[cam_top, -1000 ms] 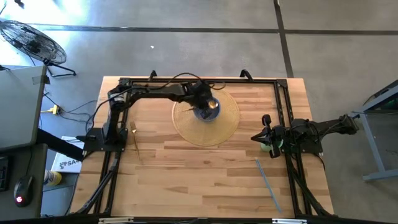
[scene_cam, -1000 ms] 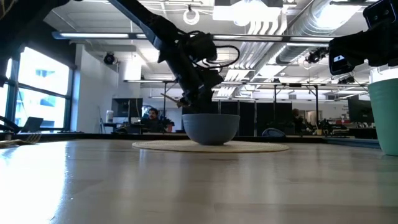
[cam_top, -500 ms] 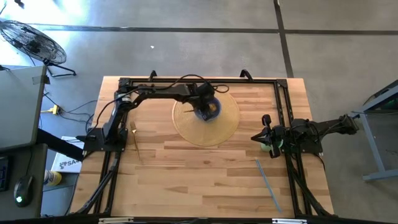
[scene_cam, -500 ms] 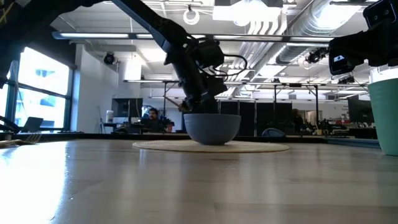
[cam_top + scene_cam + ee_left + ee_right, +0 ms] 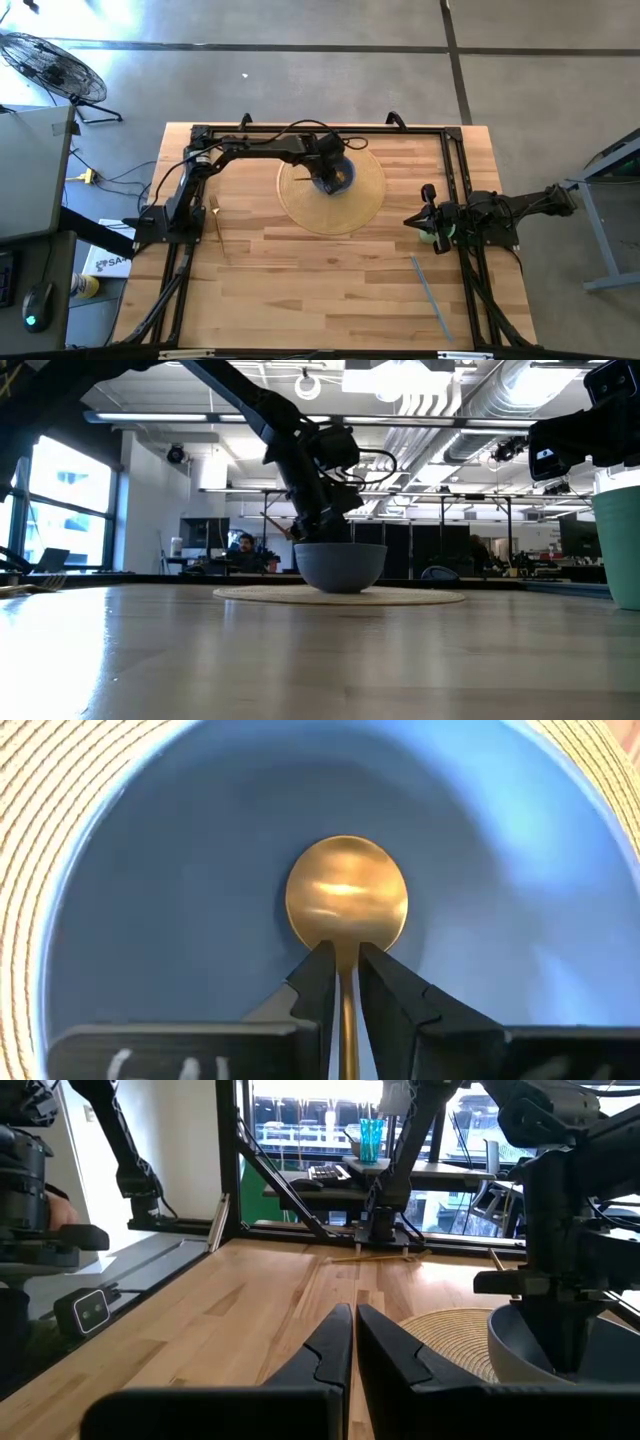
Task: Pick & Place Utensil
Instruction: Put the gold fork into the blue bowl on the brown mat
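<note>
A gold spoon [image 5: 346, 890] has its round end down in the middle of a blue-grey bowl [image 5: 341, 180], which stands on a round woven placemat [image 5: 330, 212] at the table's far middle. My left gripper [image 5: 342, 952] reaches down into the bowl [image 5: 340, 567] and is part open around the spoon's handle. The spoon's handle [image 5: 272, 522] sticks out behind the gripper toward the table's left. My right gripper [image 5: 410, 220] waits shut at the table's right side, beside a green cup [image 5: 430, 236]. My left gripper has the spoon's handle [image 5: 345, 962] loosely between its two fingers, just behind the round end. The fingers come slanting down from above into the blue bowl [image 5: 180, 900] and lie along the handle. The spoon's round end sits low in the bowl, tilted down.
A gold fork [image 5: 216, 218] lies near the left arm's base. A grey utensil [image 5: 430, 295] lies on the near right of the table. The green cup [image 5: 620, 550] stands at the right edge. A black frame rail [image 5: 320, 130] runs along the far edge.
My left gripper has moved down a little and opened slightly around the spoon's handle. The bowl has stayed in place.
</note>
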